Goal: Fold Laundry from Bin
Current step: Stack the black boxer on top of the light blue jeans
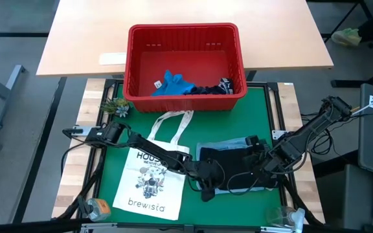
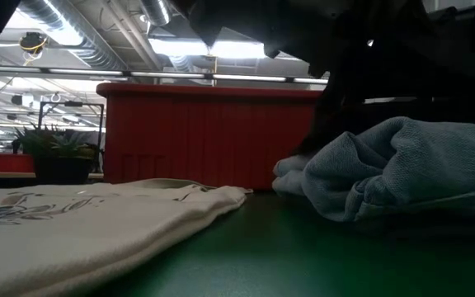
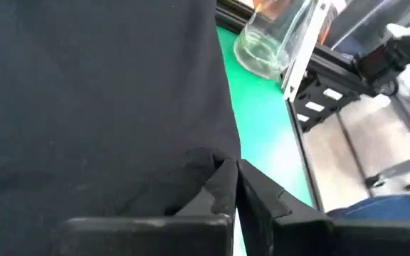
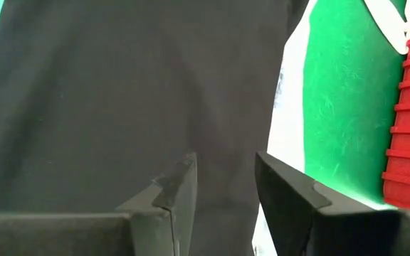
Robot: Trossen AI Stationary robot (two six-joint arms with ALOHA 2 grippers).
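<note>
High view: dark garment (image 1: pixel 228 169) was spread on the green mat (image 1: pixel 238 103) at approx. 5 o'clock, over a light blue denim shirt (image 1: pixel 222 147); the bin (image 1: pixel 185 68) at 12 held more laundry (image 1: pixel 173 83).

Low view: denim was seen bunched beside the tote bag (image 2: pixel 81 219).

Left wrist view: left gripper (image 3: pixel 235 186) was pinched on a dark hem.

Right wrist view: right gripper (image 4: pixel 225 178) was parted, nothing held. Judgement: right corner should be gripped before any lift, hem kept taut, denim left undisturbed.

Red slotted bin (image 1: pixel 185 39), bright blue garment (image 1: pixel 171 84), black garment (image 1: pixel 228 169), green mat (image 1: pixel 264 110).
</note>
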